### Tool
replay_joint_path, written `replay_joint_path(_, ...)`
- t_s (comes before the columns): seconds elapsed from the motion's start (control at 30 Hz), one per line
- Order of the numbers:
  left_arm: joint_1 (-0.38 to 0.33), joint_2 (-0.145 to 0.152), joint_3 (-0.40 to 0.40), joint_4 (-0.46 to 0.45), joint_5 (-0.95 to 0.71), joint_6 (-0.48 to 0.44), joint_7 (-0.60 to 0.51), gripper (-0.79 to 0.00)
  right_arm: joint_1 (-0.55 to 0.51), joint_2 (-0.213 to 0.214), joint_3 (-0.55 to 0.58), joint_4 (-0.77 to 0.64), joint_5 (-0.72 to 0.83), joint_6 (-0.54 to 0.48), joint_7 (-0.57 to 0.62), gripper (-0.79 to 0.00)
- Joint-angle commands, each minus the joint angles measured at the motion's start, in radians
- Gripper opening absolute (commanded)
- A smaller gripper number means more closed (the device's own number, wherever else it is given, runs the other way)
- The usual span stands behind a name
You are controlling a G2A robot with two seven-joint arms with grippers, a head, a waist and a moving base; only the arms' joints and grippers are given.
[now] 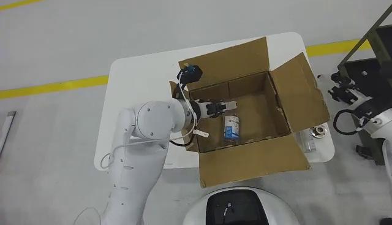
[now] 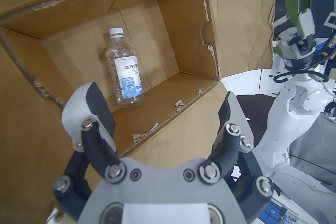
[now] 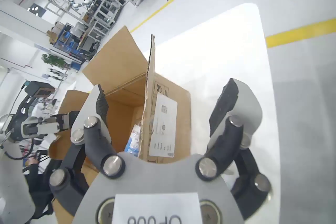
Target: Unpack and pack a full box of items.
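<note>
Lying in corrugated cardboard box (image 2: pixel 181 33): clear plastic bottle (image 2: pixel 125 72) | left gripper (image 2: pixel 160 99) spread

**Box on the table, one bottle inside**

The cardboard box (image 1: pixel 260 111) stands on the right half of the table (image 1: pixel 141 84), with its four flaps folded outward. The near flap reaches past the table's near edge. A bottle (image 1: pixel 231 129) lies on its side on the box floor, in the near-left part. The left gripper (image 1: pixel 229 106) hangs over the box's left side, just beyond the bottle. The right gripper (image 3: pixel 166 88) is off to the right, past the right flap and the table's edge.
</note>
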Motion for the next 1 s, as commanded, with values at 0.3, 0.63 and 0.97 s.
replay_joint_path(0.3,0.077,0.038,-0.132,-0.139,0.096,0.008,0.008,0.000,-0.021,0.009,-0.055,0.010,0.035,0.003,0.075,-0.745)
replay_joint_path(0.63,0.077,0.038,-0.132,-0.139,0.096,0.008,0.008,0.000,-0.023,0.013,-0.063,0.010,0.012,-0.010,0.090,-0.785)
replay_joint_path(0.97,0.077,0.038,-0.132,-0.139,0.096,0.008,0.008,0.000,-0.041,0.009,-0.092,0.018,0.059,0.012,0.050,-0.785)
